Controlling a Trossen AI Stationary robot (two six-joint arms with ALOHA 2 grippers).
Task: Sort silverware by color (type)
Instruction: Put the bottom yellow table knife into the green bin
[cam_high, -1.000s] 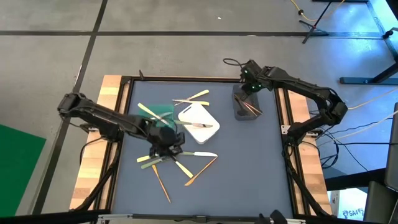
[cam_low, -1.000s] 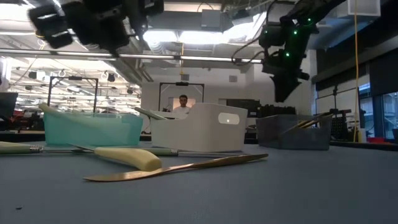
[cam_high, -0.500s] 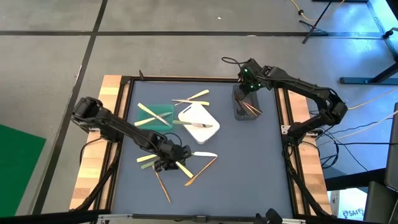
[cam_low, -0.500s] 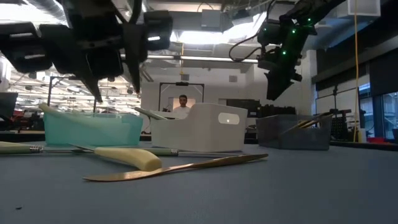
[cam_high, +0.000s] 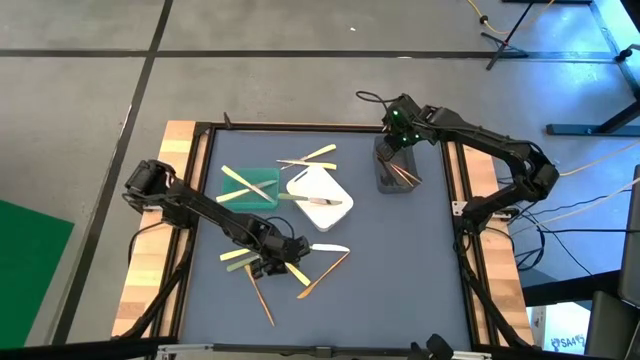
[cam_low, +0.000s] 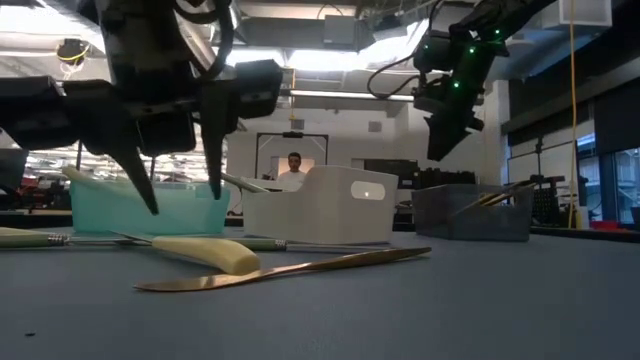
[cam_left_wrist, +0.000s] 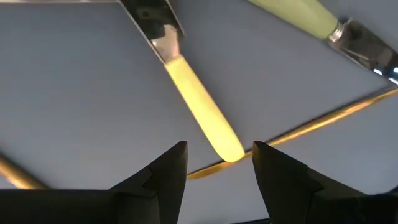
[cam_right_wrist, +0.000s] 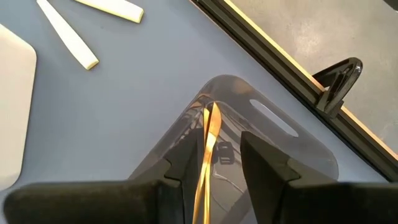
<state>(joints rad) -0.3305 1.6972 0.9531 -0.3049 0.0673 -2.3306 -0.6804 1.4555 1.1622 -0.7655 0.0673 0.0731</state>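
Left hand (cam_left_wrist: 216, 168) low over the worktop (cam_high: 400, 270) near its front edge, fingers spread, straddling a pale yellow utensil (cam_left_wrist: 198, 107) in the scattered silverware (cam_high: 285, 262); right hand (cam_right_wrist: 211, 167) above grey container (cam_high: 397, 175) near back right corner, fingers part open, holding nothing
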